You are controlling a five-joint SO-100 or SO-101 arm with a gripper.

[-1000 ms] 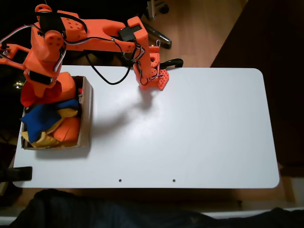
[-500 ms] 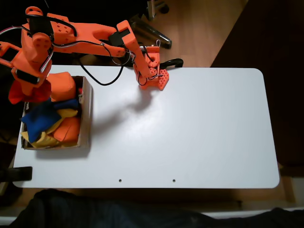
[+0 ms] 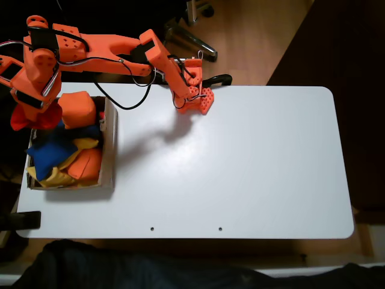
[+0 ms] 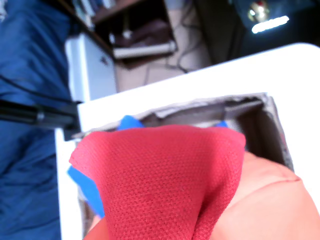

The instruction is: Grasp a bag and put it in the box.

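The fingers, hidden from view, hold the red bag, which hides most of the box.

White table: cardboard box at left edge in fixed view; orange arm base at far edge.

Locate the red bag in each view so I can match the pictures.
Fixed view: the red bag hangs at far left, under the arm's head, at the box's far corner.
Wrist view: it fills the lower centre.
Shared landmark: the cardboard box beneath it.
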